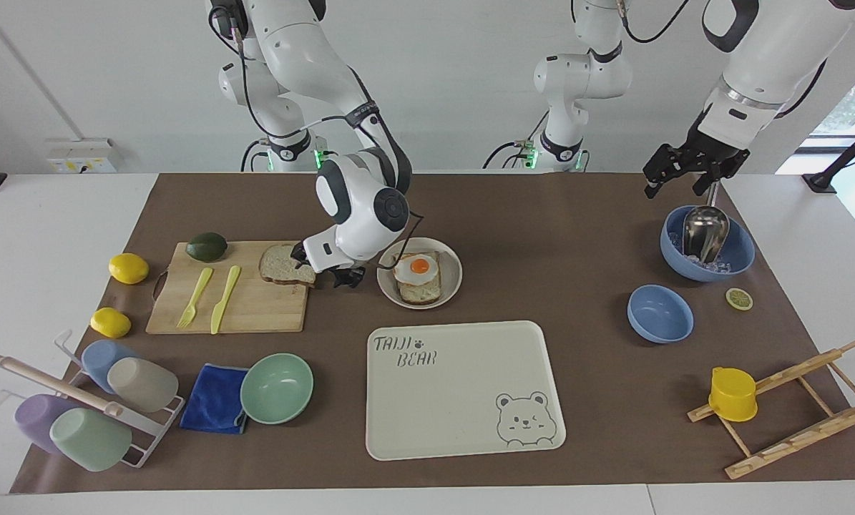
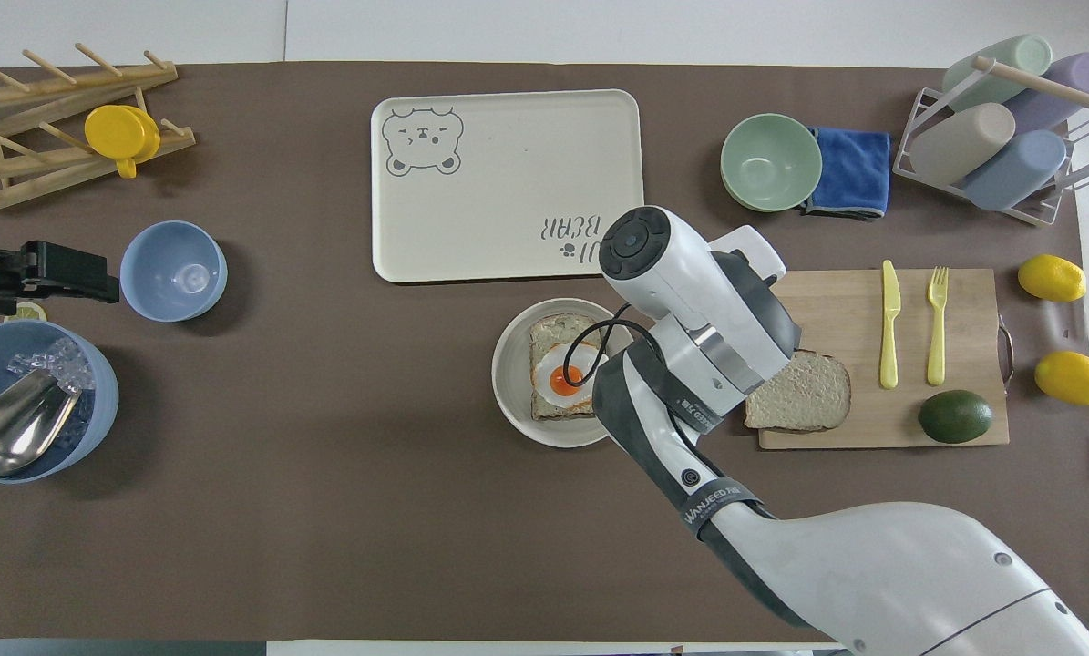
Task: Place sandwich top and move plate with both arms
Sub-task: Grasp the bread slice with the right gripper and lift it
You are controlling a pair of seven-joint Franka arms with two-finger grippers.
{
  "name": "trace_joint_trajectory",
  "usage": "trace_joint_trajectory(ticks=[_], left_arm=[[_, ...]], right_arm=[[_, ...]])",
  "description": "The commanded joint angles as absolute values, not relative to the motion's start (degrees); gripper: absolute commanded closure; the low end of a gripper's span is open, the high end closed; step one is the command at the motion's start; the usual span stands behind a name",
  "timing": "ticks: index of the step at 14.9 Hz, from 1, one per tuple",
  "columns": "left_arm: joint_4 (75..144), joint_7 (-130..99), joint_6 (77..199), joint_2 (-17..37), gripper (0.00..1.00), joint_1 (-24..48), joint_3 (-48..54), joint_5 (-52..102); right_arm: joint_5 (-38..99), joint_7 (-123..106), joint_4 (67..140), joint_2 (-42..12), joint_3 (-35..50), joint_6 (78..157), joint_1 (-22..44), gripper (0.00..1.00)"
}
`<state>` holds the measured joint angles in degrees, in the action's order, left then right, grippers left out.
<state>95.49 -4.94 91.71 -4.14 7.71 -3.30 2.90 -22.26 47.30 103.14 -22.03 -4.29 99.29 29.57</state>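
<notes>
The sandwich top [image 1: 284, 265] lies flat on the wooden cutting board [image 1: 255, 311], at the corner closest to the plate; it also shows in the overhead view [image 2: 804, 392]. The plate [image 1: 453, 259] stands beside the board and holds a bread slice with a fried egg [image 1: 418, 272]. My right gripper [image 1: 323, 268] is low at the sandwich top's plate-side edge, between the board and the plate, tilted. In the overhead view the right arm's wrist hides it. My left gripper [image 1: 674, 186] waits open and empty over the blue bowl of ice [image 1: 738, 250].
The cream bear tray [image 1: 463, 390] lies farther from the robots than the plate. On the board are a yellow fork, a knife [image 1: 225, 299] and an avocado [image 1: 207, 247]. A mint-green bowl [image 1: 277, 388], a blue cloth, a cup rack, two lemons, a small blue bowl [image 1: 660, 313] and a wooden rack stand around.
</notes>
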Motion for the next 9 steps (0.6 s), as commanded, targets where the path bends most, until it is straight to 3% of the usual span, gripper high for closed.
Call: trace_joint_trajectory(ticks=[1, 2, 4, 9], left_arm=[[96.5, -3.6, 93.2, -4.9, 0.0, 7.1, -2.8, 1.8], [96.6, -3.8, 93.1, -4.9, 0.0, 6.9, -2.7, 1.8], [96.8, -4.0, 93.0, -5.0, 0.0, 6.9, -2.8, 1.8], [96.7, -4.1, 92.8, -5.0, 0.0, 7.3, -2.8, 1.8]], right_arm=[[-23.4, 44.9, 107.4, -19.1, -4.0, 101.0, 28.9, 0.0], [-23.3, 44.8, 108.1, -19.0, -4.0, 101.2, 28.9, 0.01], [-22.9, 44.8, 109.9, -18.4, -3.9, 102.6, 28.9, 0.15], [-22.6, 44.8, 112.6, -17.7, -3.9, 104.6, 28.9, 0.16]])
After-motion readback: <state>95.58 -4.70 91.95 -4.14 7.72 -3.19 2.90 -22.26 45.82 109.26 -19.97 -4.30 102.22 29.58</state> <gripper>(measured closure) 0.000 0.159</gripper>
